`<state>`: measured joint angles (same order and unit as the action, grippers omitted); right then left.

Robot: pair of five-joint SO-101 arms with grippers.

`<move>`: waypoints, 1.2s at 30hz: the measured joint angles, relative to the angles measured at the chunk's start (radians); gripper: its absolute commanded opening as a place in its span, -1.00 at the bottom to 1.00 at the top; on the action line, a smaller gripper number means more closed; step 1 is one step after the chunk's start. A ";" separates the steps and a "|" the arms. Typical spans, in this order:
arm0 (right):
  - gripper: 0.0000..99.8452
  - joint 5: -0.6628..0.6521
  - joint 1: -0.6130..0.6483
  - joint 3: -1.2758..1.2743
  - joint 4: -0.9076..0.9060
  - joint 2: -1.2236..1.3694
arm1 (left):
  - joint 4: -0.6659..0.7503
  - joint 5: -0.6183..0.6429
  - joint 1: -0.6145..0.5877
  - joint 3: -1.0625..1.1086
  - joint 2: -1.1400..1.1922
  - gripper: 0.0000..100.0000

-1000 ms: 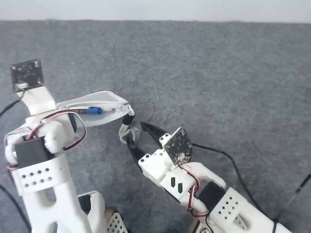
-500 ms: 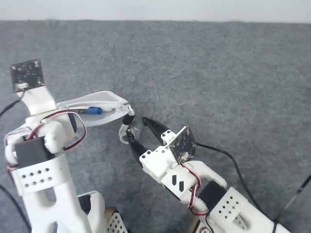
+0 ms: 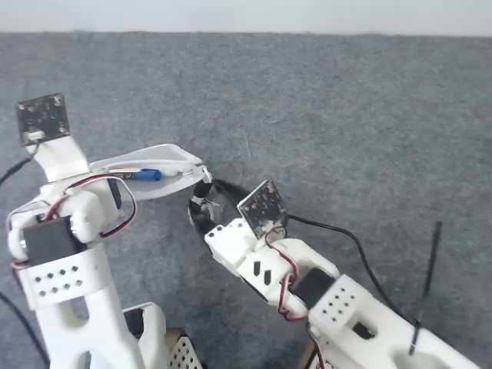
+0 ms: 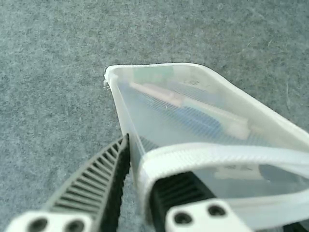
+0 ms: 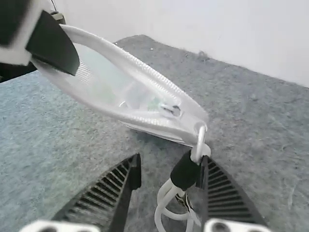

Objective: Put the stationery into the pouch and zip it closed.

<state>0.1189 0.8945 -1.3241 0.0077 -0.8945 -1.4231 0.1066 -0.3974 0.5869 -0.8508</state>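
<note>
Translucent white zip pouch (image 3: 154, 163) hangs above the grey felt bench (image 3: 346, 115), one end pinched in your left tool (image 4: 137, 179), which is clamped tight on it. A blue-capped pen (image 3: 147, 174) lies inside. Your right tool (image 5: 164, 188) sits at the pouch's other end, jaws spread apart, the black zipper pull (image 5: 186, 171) and its white cord loop (image 5: 166, 205) between them, touching one jaw.
</note>
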 measured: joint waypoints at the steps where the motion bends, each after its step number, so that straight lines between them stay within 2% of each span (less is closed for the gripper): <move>1: -0.64 0.000 0.000 0.000 0.034 0.034 | 0.000 0.000 0.000 0.000 0.000 -0.98; 15: -0.67 0.000 -0.063 0.092 0.330 0.440 | 0.000 0.000 0.000 0.000 0.000 -0.98; 21: -0.91 0.000 -0.066 0.092 0.370 0.454 | 0.000 0.000 0.000 0.000 0.000 -0.98; 33: -0.99 0.000 -0.069 0.092 0.371 0.453 | 0.002 0.000 0.000 0.014 0.000 -0.98; 36: -0.99 -0.035 -0.069 0.078 0.350 0.414 | 0.002 0.000 0.000 0.014 0.000 -0.98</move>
<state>0.0836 0.8255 -1.2459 0.3575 -0.4803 -1.4216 0.1066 -0.3974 0.6007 -0.8508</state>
